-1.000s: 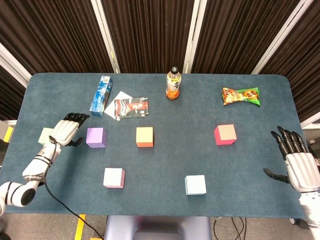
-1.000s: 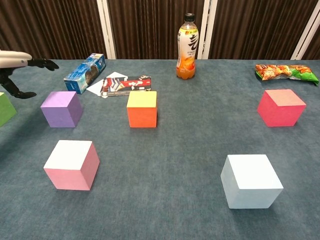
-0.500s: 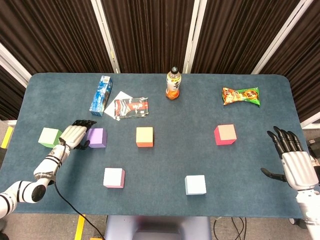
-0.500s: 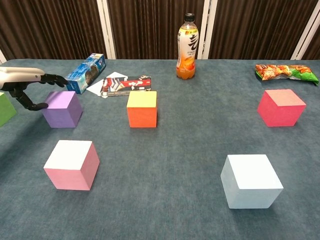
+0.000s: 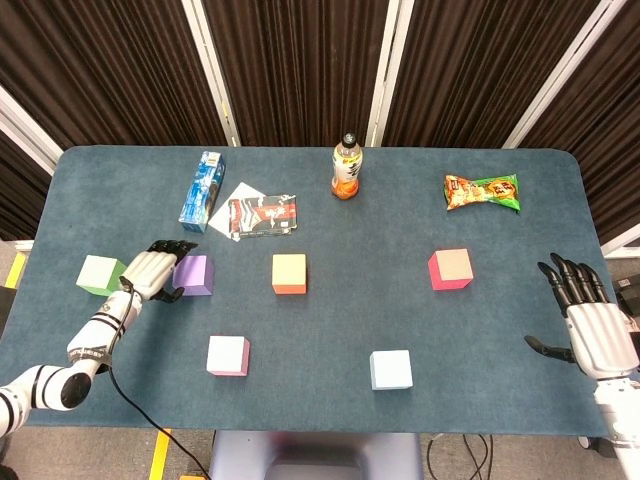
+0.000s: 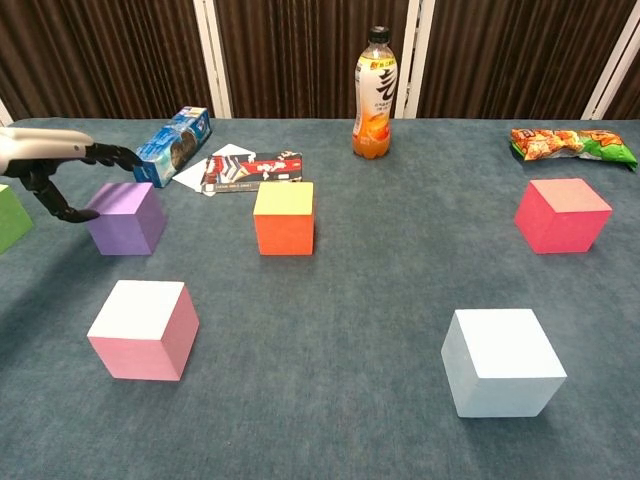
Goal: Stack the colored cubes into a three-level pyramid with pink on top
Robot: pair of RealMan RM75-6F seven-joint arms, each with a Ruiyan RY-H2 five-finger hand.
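Observation:
My left hand (image 5: 155, 270) (image 6: 50, 150) hovers at the left edge of the purple cube (image 5: 194, 275) (image 6: 126, 217), fingers stretched over its top and thumb hanging beside its left face, holding nothing. The green cube (image 5: 100, 274) (image 6: 9, 216) lies just left of that hand. An orange cube with a yellow top (image 5: 289, 273) (image 6: 284, 217) sits mid-table. The pink cube (image 5: 228, 355) (image 6: 143, 329) and the light blue cube (image 5: 391, 369) (image 6: 502, 362) are nearer the front. A magenta cube (image 5: 451, 269) (image 6: 560, 214) stands on the right. My right hand (image 5: 590, 320) is open above the table's right side, fingers spread.
An orange drink bottle (image 5: 346, 167) (image 6: 373, 92) stands at the back centre. At the back left lie a blue box (image 5: 203, 190) (image 6: 170, 146) and a flat snack packet (image 5: 262, 214) (image 6: 250, 170). A green and orange snack bag (image 5: 483, 192) (image 6: 572, 145) rests at the back right.
My left hand has moved right from above the green cube to the purple cube, uncovering the green cube. The right hand has barely shifted. No cube has moved.

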